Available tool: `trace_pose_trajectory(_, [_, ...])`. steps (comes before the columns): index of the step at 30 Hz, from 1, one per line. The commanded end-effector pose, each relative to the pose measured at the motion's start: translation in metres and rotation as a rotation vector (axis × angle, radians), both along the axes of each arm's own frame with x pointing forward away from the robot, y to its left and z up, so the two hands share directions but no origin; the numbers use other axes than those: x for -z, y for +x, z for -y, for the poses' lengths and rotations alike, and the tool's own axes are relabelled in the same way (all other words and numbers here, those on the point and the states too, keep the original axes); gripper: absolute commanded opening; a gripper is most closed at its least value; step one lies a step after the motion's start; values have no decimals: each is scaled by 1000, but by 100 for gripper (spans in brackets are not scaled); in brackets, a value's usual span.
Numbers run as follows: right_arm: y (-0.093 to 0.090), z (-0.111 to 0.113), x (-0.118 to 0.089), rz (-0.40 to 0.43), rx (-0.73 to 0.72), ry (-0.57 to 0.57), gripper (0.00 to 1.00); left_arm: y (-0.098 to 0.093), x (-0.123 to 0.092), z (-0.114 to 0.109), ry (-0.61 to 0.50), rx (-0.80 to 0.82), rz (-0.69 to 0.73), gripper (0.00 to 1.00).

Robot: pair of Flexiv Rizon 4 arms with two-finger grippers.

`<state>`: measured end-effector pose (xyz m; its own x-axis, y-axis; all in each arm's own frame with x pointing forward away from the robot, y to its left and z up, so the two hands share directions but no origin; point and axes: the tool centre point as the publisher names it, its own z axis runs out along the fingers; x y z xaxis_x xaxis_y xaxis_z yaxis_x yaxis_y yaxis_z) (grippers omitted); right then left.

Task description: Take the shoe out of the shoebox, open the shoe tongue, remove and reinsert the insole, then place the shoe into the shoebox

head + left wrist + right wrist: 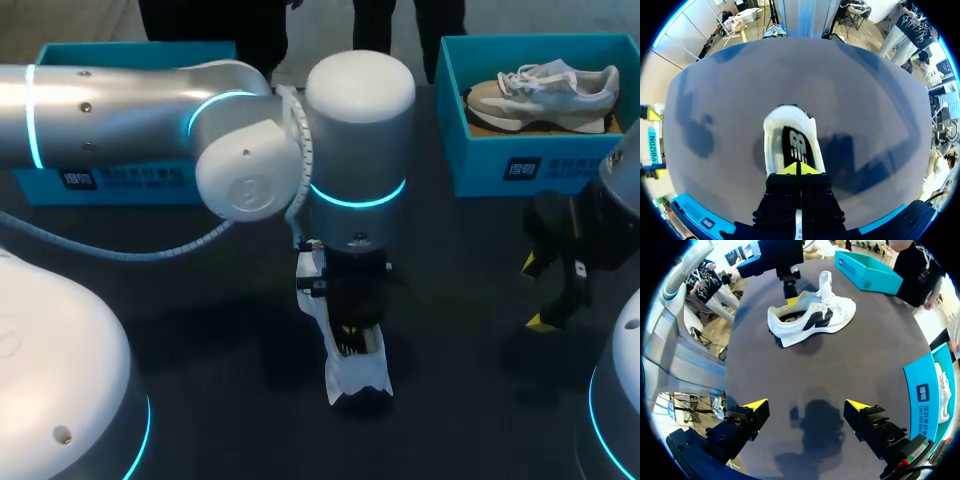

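Shoe: the white shoe [810,320] stands on the table, out of any box
Left gripper [799,167]: fingers pressed together, tips at the top of the shoe's heel opening; cannot tell whether they nip the insole [795,145]
Right gripper [807,407]: spread wide, empty, well apart from the shoe
Advice: probably the insole step; brace the shoe first, then draw heelward slowly

The left arm [250,165] covers most of the white shoe [352,378] in the middle of the desk [200,380] and much of the shoebox [150,50] at its far left corner.
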<state>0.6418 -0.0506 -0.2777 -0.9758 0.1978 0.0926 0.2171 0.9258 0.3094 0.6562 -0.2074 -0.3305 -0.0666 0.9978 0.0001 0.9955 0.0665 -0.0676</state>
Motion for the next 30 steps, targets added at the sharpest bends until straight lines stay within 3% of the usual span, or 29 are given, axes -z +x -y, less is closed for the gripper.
trace_pose_trajectory(1, [-1,-1,0,1,1,-2,100,6,7,-3,-1,-7,-2,0])
trace_pose_trajectory(14, [-1,-1,0,1,1,-2,100,19,21,7,9,-19,21,0])
trace_pose_trajectory(16, [-1,-1,0,1,1,-2,100,21,23,7,14,-22,20,14])
trace_pose_trajectory(22, [-1,-1,0,1,1,-2,100,24,25,5,24,-28,17,40])
trace_pose_trajectory(30, [-1,-1,0,1,1,-2,100,27,23,1,17,-40,9,52])
